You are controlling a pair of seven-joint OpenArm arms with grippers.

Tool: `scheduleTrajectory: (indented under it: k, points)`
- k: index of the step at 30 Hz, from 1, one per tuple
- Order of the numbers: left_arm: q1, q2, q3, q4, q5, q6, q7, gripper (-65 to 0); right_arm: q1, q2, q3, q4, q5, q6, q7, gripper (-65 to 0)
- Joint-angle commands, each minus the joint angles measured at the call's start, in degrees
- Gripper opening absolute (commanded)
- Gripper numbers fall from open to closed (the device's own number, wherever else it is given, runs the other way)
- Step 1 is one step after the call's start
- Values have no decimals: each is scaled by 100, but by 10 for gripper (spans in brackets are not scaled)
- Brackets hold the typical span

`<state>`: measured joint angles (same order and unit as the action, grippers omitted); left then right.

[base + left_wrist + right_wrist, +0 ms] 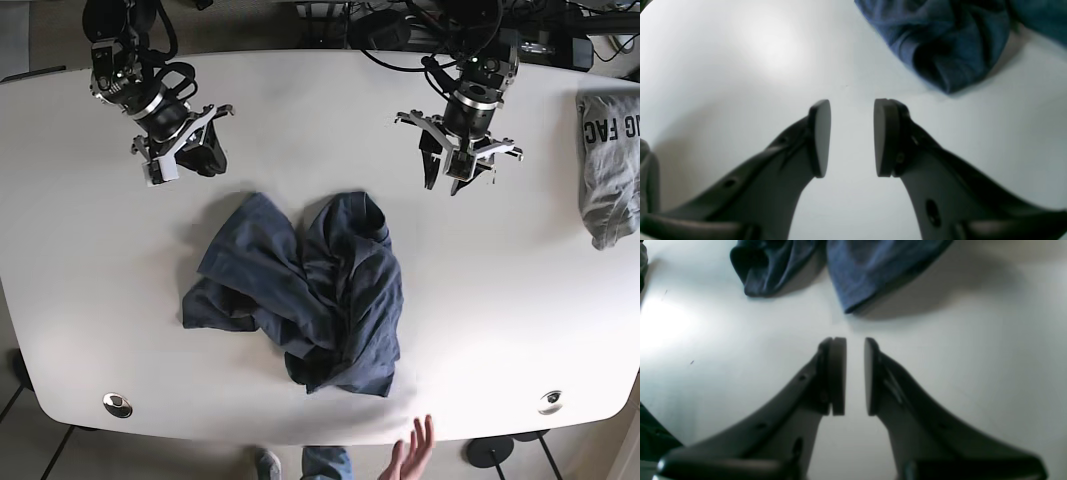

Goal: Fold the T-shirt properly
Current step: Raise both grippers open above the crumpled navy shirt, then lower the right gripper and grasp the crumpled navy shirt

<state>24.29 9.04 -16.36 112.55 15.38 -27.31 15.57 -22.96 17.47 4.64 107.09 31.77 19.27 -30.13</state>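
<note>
A dark blue T-shirt [320,290] lies crumpled in a heap in the middle of the white table [500,330]. My left gripper [447,183] hovers above the table at the back right of the shirt, open and empty. In the left wrist view the left gripper [851,103] has its pads well apart, with a bunched fold of the shirt [940,43] ahead and to the right. My right gripper [188,168] hovers at the back left of the shirt. In the right wrist view the right gripper [855,340] is open by a narrow gap and empty, with the shirt's edge [860,270] just ahead.
A grey shirt with lettering [608,165] lies at the table's right edge. A person's hand [415,455] reaches in at the front edge. Cables run along the table's back edge. Metal fittings sit at the front corners [117,404].
</note>
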Motion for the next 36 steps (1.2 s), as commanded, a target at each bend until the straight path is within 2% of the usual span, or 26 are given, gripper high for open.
scheduleTrajectory:
  k: [1,3,5,6,7,9,11,13,16,18,23,24,26,27,29,32,34,36]
  points:
    - [-60,-4,5,90,-91,133,-138,-446,208,50,15,109,71,29,134,-555]
    - [-95,-4,102,-7,-91,142,-138,-426,454,-29,-135,74,63,3,116,-555]
    - [-218,-4,199,-156,-91,142,-138,-357,727,-11,-267,30,54,-15,99,-550]
    - [-262,-4,216,-227,-100,142,-138,-325,824,-11,-319,-6,54,-15,99,-523]
    - [-333,-4,330,-350,-100,151,-138,-300,938,-20,-355,-49,54,-15,99,-455]
    - [-517,-4,585,-710,-100,151,-138,-296,1078,-55,-363,-58,54,-15,99,-284]
    - [-693,-4,612,-956,-100,151,-138,-296,1087,-55,-363,-67,54,-15,99,-201]
    - [-930,-4,612,-1220,-100,151,-138,-297,1210,-55,-363,-146,54,-15,99,-162]
    - [-1098,-4,612,-1370,-100,151,-138,-299,1676,-55,-530,-718,54,-15,99,-155]
    - [-1089,-4,577,-1361,-100,133,-138,-312,2169,-20,-1146,-1201,54,-15,99,-155]
    - [-974,-135,76,-1194,-100,116,-138,-464,3215,-64,-2631,-1869,54,-15,134,-160]
    - [-922,-161,-109,-1079,-100,116,-138,-478,3540,-143,-3045,-2054,54,-15,134,-160]
    - [-869,-161,-426,-930,-100,116,-138,-479,3909,-407,-3467,-2414,45,-15,143,-160]
    - [-834,-161,-575,-851,-100,107,-138,-479,4103,-512,-3607,-2652,-60,-15,143,-160]
    - [-825,-161,-821,-719,-100,28,-138,-481,4340,-838,-3783,-2942,-649,-23,151,-160]
    - [-825,-135,-1182,-675,-100,-368,-138,-481,4375,-1523,-3774,-3258,-2118,-23,389,-159]
    - [-851,-126,-1357,-701,-100,-561,-138,-525,4358,-1945,-3634,-3671,-3093,-23,644,-160]
    - [-843,-126,-1401,-701,-100,-623,-138,-569,4340,-2218,-3344,-4023,-3559,-15,890,-160]
